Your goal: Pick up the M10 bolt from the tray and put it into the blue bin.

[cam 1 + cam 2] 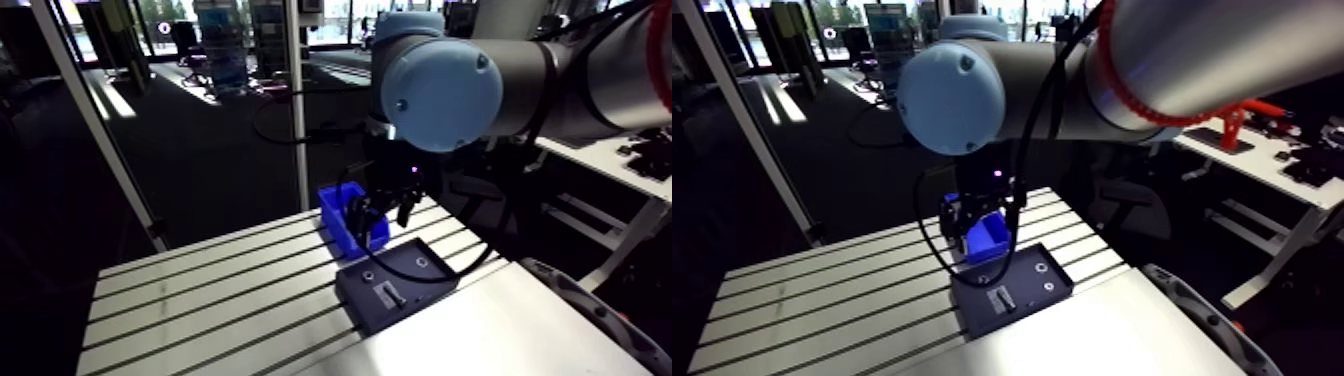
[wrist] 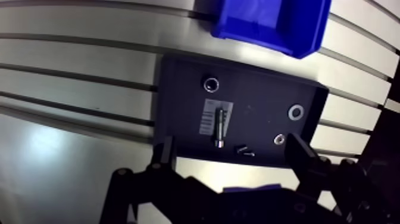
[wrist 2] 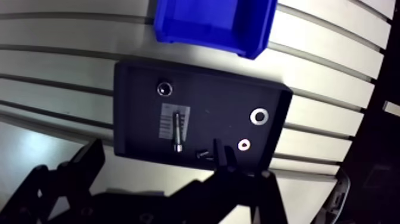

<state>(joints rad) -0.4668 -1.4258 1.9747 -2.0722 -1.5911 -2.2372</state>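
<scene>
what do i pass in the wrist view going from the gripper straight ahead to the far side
gripper → bolt → dark ring → blue bin

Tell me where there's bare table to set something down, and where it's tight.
Free: the wide slotted table beside the tray and blue bin, out to its edge, and the smooth plate on the tray's side away from the bin. Tight: where bin and tray sit close together, and the tray floor around the bolt, small screw and washers.
</scene>
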